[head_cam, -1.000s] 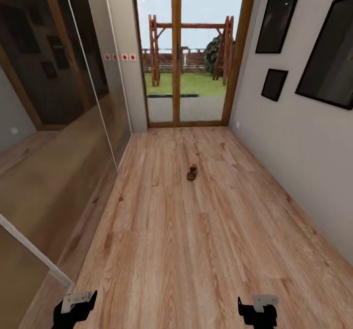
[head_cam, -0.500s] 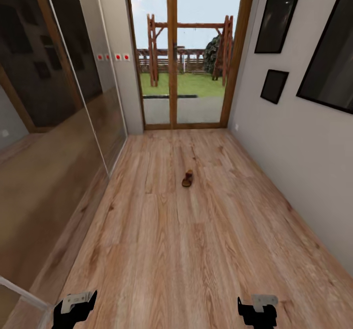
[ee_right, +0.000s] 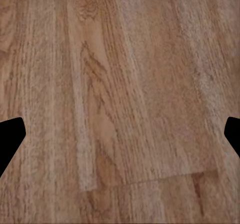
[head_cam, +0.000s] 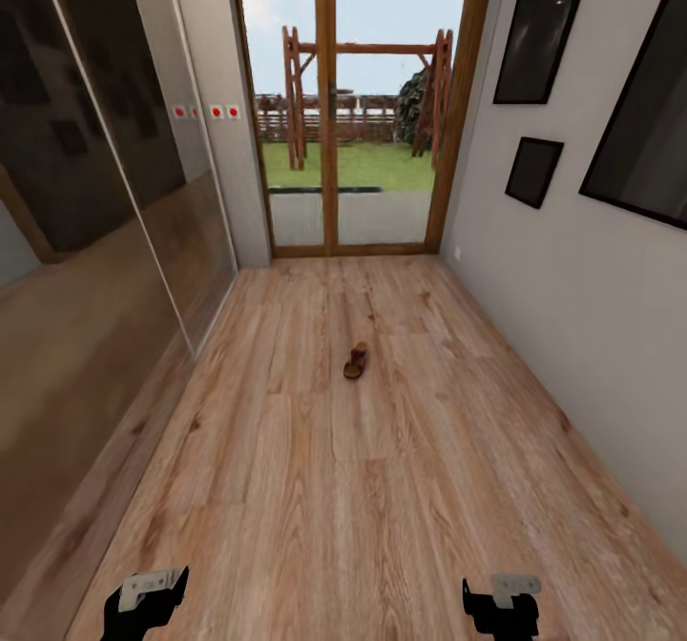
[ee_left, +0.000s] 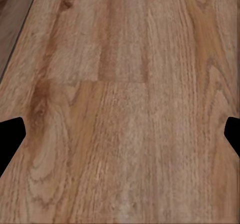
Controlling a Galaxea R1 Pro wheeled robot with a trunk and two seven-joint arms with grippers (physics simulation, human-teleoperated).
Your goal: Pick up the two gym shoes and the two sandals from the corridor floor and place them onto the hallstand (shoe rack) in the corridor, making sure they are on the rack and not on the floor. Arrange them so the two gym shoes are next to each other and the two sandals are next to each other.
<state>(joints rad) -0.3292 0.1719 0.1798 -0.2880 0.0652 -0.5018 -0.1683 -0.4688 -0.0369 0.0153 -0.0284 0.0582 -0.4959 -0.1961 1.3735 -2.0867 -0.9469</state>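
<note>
Midway down the corridor floor [head_cam: 382,488], one dark brown sandal [head_cam: 355,362] lies alone on the light wood planks, well ahead of the robot & roughly centred between the walls. Beyond it, a wood-framed glass door [head_cam: 329,107] shows a garden w/ grass. Mirrored wardrobe panels [head_cam: 86,193] line the left side; black picture frames [head_cam: 534,172] hang on the grey wall at right. Left gripper [head_cam: 145,595] & right gripper [head_cam: 501,603] hang low over bare floor, both spread wide w/ nothing between the fingers, per wrist views.
</note>
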